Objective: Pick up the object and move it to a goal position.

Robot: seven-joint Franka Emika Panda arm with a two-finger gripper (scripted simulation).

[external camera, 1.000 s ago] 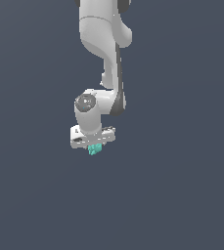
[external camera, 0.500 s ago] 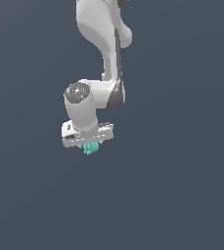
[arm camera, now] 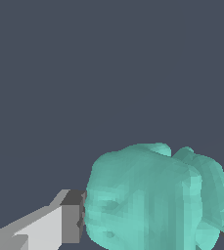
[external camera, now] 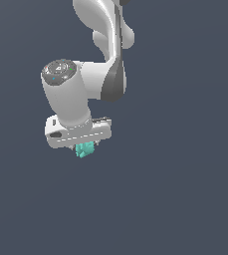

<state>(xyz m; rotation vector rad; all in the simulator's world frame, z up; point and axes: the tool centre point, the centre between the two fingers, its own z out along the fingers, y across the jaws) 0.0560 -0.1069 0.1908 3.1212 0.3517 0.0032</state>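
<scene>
Gripper (external camera: pixel 87 148) first, in the exterior view: I see the white Panda hand pointing down with the teal object (external camera: pixel 85 149) tucked directly under its palm bar, between the fingers, so I read it as clamped on the piece. The lump hangs just below the hand, toward the exterior view's left of the arm's upper links. Nothing but flat grey shows around it; I can make out no edge or corner of any surface, and no goal marker, so I cannot say which way the goal lies from here.

Wrist view: the object (arm camera: pixel 155 197) fills the near field, a lumpy faceted mass. One finger (arm camera: pixel 59 219) presses against its side, its dark pad touching the teal; the opposite pad barely shows at the far side of the lump. The piece sits centred in the grip, slightly broader across the jaws than along them. My judgement: it is held securely enough to carry, and the carry depends on keeping it straight beneath the hand.
</scene>
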